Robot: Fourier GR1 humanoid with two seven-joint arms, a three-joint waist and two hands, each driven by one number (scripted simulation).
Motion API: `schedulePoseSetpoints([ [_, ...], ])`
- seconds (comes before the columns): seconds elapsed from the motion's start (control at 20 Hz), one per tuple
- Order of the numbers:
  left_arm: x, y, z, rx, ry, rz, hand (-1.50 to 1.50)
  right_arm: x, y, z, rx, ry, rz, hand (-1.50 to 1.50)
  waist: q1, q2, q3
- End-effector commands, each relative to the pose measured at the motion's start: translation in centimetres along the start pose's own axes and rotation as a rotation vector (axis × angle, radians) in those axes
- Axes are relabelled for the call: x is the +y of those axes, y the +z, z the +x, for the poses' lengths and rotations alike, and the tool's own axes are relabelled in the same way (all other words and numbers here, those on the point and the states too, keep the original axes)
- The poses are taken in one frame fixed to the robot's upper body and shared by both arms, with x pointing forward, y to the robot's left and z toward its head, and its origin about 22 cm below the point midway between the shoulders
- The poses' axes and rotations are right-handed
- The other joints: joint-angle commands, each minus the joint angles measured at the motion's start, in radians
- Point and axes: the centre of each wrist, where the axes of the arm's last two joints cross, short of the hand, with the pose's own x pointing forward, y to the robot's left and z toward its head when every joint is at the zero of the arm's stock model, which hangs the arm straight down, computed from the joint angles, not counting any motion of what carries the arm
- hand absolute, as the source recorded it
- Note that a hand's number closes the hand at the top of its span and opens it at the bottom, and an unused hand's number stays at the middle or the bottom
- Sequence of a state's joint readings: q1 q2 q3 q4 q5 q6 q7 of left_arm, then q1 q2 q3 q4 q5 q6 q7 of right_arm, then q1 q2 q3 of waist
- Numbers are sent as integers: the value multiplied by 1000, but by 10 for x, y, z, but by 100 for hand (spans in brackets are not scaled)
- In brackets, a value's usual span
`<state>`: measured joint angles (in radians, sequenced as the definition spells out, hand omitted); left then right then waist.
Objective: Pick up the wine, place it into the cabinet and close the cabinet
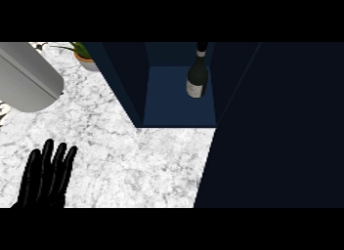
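Wine bottle [196, 73] sits inside the open cabinet [176, 110], on the blue shelf, touching neither wall. Long axis runs up-down in view, neck at the top, label low (looks upright). Glass: heavy, rigid, slick, breakable; I'd grab the wide body, not the neck. Left hand [49, 171] rests lower left, fingers straight, holding nothing. Right hand not visible.

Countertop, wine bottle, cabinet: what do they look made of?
Countertop: white marble-like stone with grey veining; finish unclear. Wine bottle: probably dark glass, smooth, with a pale paper-looking label. Cabinet: navy painted panels, matte, no grain visible; wood or laminate, cannot tell.
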<state>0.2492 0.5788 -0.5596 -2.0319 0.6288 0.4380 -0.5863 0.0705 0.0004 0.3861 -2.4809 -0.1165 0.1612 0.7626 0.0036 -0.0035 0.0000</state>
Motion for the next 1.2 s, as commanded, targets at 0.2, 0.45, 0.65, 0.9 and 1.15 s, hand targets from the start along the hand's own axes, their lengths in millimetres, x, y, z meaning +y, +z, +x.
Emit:
schedulePoseSetpoints([
  [0.2, 40, -20, 38, -53, -16, 51, -150, 33, 12, 15, -64, 28, 247, 150, 2, -2, -1],
  [0.45, 83, -20, 46, -23, -46, 65, -150, 61, 16, 18, -66, -11, 307, 150, 0, -6, -2],
  [0.65, 103, -28, 54, -28, -51, 53, -150, 77, 7, 20, -83, -15, 320, 150, 2, -4, -3],
  [0.9, 106, -30, 58, -23, -38, 43, -150, 95, -2, 16, -57, -52, 296, 150, 5, -5, -3],
  [1.15, 113, -35, 54, -3, -37, 19, -150, 114, -17, 8, -117, -16, 270, 150, 3, -5, -4],
])
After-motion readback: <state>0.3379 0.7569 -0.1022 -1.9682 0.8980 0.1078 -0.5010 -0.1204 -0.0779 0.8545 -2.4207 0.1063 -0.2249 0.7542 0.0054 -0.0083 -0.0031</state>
